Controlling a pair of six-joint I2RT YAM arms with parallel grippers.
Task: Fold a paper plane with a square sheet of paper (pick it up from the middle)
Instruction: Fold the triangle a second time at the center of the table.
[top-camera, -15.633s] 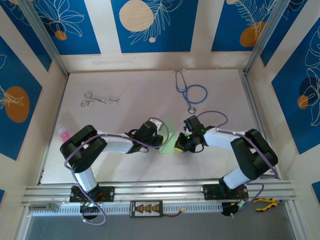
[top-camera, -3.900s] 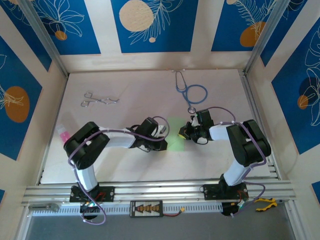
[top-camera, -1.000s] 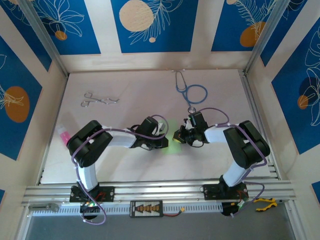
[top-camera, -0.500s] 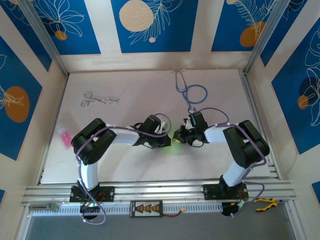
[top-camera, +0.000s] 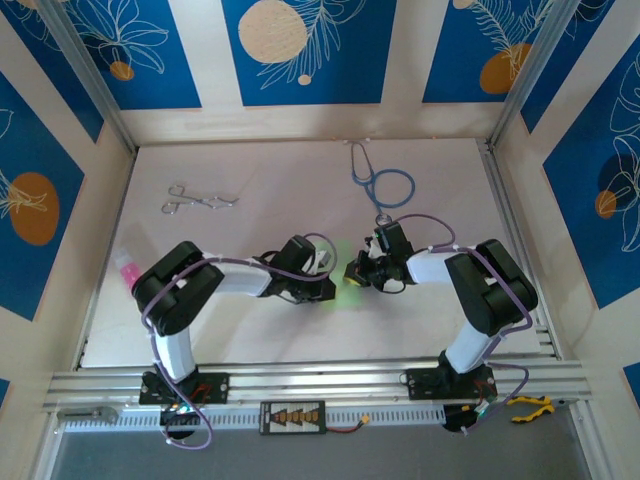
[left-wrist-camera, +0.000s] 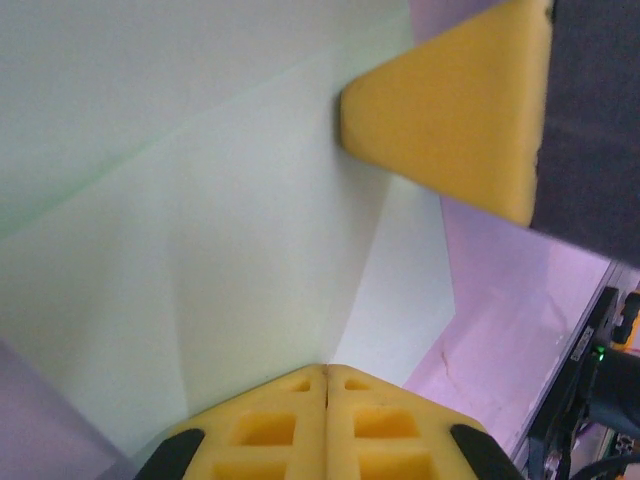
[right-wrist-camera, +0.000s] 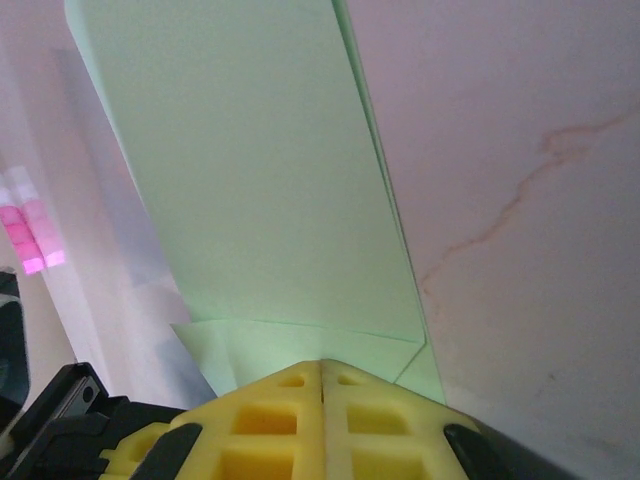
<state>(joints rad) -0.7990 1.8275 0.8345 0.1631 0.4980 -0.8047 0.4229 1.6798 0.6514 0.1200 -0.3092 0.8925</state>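
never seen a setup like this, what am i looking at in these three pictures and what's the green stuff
This is a robot with two arms bolted at the near edge of a table. The wide picture comes from a fixed camera above and behind the arms. The other two come from a small camera on each wrist, so the yellow blocks at the bottom edge of those are the left gripper and the right gripper. The green stuff is a sheet of paper, already partly folded, lying in the middle between the arms. Both grippers are closed with their tips at the paper; I cannot tell whether they pinch it or just press on it. Farther back lie a blue stethoscope and metal forceps. A small pink object sits at the left edge.
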